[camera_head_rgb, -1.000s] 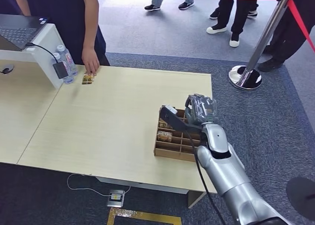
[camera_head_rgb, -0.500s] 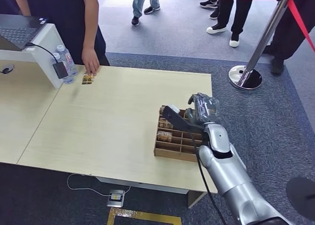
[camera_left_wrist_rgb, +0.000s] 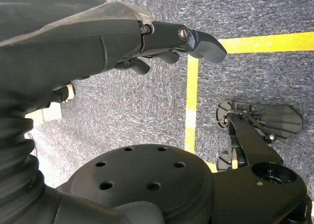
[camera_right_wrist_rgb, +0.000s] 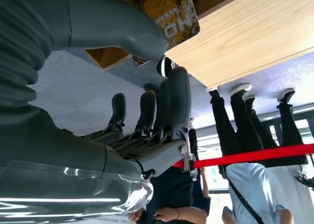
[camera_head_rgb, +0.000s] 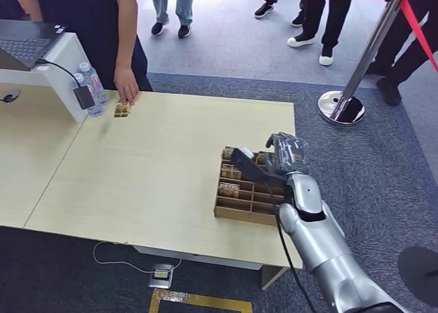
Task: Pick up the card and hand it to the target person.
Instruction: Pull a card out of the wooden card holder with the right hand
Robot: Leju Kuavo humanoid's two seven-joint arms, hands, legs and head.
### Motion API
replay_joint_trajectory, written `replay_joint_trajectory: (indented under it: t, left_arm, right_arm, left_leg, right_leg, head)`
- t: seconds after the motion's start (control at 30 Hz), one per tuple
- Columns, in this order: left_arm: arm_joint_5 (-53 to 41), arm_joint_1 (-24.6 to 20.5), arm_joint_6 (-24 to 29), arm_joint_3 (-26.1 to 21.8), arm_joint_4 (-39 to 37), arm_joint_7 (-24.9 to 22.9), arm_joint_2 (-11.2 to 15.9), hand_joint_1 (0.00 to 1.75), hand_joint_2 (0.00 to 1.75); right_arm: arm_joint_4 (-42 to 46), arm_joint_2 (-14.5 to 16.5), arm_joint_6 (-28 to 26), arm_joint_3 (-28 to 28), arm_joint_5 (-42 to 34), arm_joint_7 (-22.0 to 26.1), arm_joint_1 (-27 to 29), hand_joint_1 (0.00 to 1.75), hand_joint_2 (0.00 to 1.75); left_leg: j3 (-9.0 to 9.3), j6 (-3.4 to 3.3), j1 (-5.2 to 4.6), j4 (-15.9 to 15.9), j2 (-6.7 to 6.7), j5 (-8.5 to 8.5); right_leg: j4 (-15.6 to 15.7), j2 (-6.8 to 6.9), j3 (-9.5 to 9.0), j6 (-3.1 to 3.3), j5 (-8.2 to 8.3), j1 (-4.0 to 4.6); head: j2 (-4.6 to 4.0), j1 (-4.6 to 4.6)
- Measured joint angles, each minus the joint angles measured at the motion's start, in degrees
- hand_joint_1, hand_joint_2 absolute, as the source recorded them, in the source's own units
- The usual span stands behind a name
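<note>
My right hand (camera_head_rgb: 287, 154) hovers over the card box (camera_head_rgb: 247, 187), fingers (camera_right_wrist_rgb: 148, 109) apart, empty; a card (camera_right_wrist_rgb: 174, 13) could slip from a shallow pinch.

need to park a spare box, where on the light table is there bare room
The wide bare stretch of the table lies between the divided wooden tray near the right front corner and the person's hand at the far edge. The front left part is bare too. It is crowded at the tray, where the right robot hand hovers, and around the water bottles at the far left.

Card (camera_right_wrist_rgb: 174, 13) half behind the right hand's (camera_right_wrist_rgb: 148, 121) thumb; its print too blurred to read.
</note>
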State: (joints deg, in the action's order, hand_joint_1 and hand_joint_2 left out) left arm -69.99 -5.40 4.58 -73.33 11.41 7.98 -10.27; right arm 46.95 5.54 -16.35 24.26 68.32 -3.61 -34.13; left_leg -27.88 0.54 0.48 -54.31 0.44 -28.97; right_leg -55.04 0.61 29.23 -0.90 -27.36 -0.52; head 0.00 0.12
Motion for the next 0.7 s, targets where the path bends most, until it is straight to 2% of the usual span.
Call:
replay_joint_trajectory:
  t: [0.37, 0.7]
  left_arm:
    - [-0.2, 0.0, -0.3, 0.0, 0.0, 0.0, 0.0, 0.0, 1.75]
    - [-0.1, -0.1, -0.3, 0.1, 0.0, -0.3, 0.0, 0.0, 1.75]
  right_arm:
    - [-1.8, -0.3, 0.0, -0.9, -0.1, -0.4, 0.0, 0.91, 1.75]
    - [-3.2, -0.1, 0.0, -1.2, 0.2, -0.4, -0.3, 1.0, 1.75]
  left_leg:
    - [-0.01, 0.0, 0.0, 0.0, 0.0, 0.0]
    - [-0.01, 0.0, 0.0, 0.0, 0.0, 0.0]
  right_leg:
    - [0.0, 0.0, 0.0, 0.0, 0.0, 0.0]
    - [0.0, 0.0, 0.0, 0.0, 0.0, 0.0]
  head:
    - [0.0, 0.0]
    - [0.0, -0.01]
